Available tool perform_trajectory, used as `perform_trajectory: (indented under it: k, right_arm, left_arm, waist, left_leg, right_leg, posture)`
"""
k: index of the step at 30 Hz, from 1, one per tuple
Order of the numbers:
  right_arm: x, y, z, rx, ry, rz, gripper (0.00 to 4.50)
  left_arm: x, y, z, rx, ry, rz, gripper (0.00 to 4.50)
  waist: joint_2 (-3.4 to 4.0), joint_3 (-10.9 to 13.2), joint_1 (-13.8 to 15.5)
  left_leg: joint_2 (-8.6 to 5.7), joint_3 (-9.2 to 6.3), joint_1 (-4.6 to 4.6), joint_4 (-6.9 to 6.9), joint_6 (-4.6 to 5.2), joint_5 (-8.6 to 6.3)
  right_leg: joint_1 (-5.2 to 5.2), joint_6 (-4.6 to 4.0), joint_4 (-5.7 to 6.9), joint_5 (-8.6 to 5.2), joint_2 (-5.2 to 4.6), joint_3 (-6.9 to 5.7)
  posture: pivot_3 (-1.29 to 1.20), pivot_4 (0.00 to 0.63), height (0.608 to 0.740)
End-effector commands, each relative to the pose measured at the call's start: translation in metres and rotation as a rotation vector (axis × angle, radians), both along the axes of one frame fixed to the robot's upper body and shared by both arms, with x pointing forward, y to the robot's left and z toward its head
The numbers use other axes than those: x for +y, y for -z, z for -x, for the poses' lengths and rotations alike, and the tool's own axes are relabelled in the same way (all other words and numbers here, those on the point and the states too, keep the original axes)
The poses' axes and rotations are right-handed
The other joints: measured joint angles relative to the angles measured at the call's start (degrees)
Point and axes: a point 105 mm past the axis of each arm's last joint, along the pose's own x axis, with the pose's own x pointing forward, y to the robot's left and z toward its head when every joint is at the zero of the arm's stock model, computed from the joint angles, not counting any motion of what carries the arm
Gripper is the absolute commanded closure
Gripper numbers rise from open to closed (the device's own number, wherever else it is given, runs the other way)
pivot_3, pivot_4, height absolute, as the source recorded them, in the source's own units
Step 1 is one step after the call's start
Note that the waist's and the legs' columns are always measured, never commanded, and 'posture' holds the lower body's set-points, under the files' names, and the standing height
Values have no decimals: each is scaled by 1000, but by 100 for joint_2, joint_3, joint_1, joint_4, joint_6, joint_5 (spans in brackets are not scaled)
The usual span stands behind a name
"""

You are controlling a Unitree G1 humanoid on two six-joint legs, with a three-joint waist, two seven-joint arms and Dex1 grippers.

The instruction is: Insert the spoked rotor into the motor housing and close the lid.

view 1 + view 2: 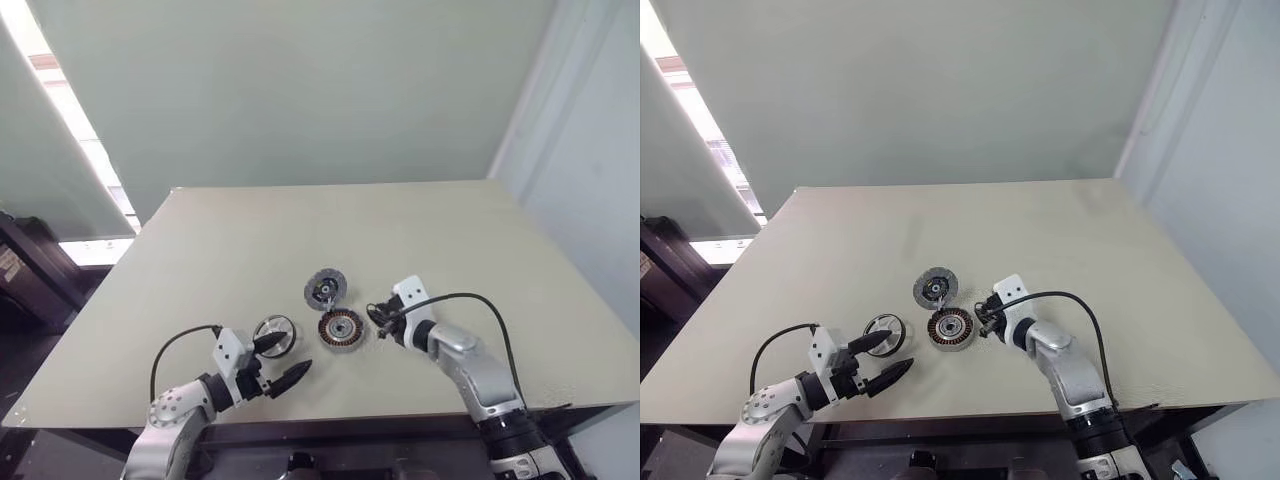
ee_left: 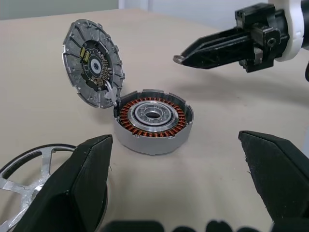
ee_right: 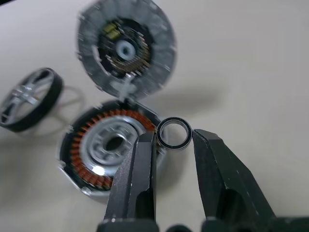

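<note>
Tabletop (image 1: 300,230): plain beige, pale green wall (image 1: 300,90) behind
Left fingers (image 1: 283,360): spread, empty
Right fingers (image 3: 175,145): grasping small ring (image 3: 174,134)

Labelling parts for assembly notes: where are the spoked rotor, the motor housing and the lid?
spoked rotor (image 1: 274,336), left eye view, on its spokes.
motor housing (image 2: 153,117), left wrist view, on its silver centre.
lid (image 2: 92,63), left wrist view, on its inner face.

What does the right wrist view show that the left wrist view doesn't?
Right wrist view: a small thin black ring pinched between the tips of the right claw. Left wrist view: the left claw spread wide and empty, and the right claw seen from the side. Shared: the round copper-wound motor housing, its ridged grey metal lid standing open, and the black spoked rotor lying apart.
</note>
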Motion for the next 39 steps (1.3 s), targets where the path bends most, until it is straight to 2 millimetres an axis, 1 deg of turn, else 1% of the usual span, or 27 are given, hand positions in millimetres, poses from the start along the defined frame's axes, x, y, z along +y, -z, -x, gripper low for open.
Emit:
perform_trajectory:
  k: [1, 4, 9, 13, 17, 22, 28, 39]
  right_arm:
    - [19, -20, -1, -64, -56, -19, 3701]
    - [30, -16, 1, -54, -92, -1, 3701]
    - [42, -5, 5, -28, -146, 33, 3701]
    - [48, 0, 7, -21, -169, 50, 3701]
    - [52, 4, 4, -21, -172, 62, 3701]
    - [54, 8, -1, -22, -162, 72, 3701]
    - [52, 11, -7, -23, -147, 80, 3701]
    - [50, 15, -10, -13, -136, 90, 3701]
  left_arm:
    - [5, -10, -5, -58, -13, -7, 0]
    - [8, -10, -6, -69, -22, -15, 0]
    - [12, -10, -7, -83, -39, -26, 0]
    - [13, -9, -6, -88, -47, -30, 0]
    - [12, -12, -6, -96, -51, -29, 0]
    - [12, -13, -6, -99, -55, -32, 0]
    - [14, -12, -5, -100, -56, -38, 0]
    - [13, -11, -5, -100, -50, -41, 0]
  waist:
    - [0, 0, 0]
    - [0, 0, -1]
    - [0, 0, -4]
    - [0, 0, -6]
    - [0, -1, -9]
    - [0, -1, -11]
    - [1, -1, -14]
    - [1, -1, -27]
  left_leg:
    - [0, 0, 0, 0, 0, 0]
    - [0, 0, 0, 0, 0, 0]
    - [0, -1, -1, 0, 0, 0]
    - [0, -1, 0, 0, 0, 0]
    - [0, -1, 0, 0, 0, 0]
    - [-1, -1, 0, 0, 0, 0]
    - [0, -2, 1, -2, 0, 0]
    - [-1, -2, 1, -1, 0, 0]
  right_leg:
    - [0, 2, 0, 1, 0, 0]
    - [0, 3, 0, 2, 0, 0]
    - [-1, 4, 0, 3, 0, -1]
    - [-1, 4, 0, 3, 0, -1]
    - [-1, 5, 0, 3, 0, -1]
    - [-2, 6, 0, 4, 0, -1]
    - [-2, 6, 2, 4, 1, -1]
    - [-3, 6, 4, 4, 1, -1]
  posture:
    - [0, 0, 740]
    - [0, 0, 740]
    - [0, 0, 740]
    - [0, 0, 740]
    - [0, 0, 740]
    - [0, 0, 740]
    - [0, 0, 740]
    - [0, 0, 740]
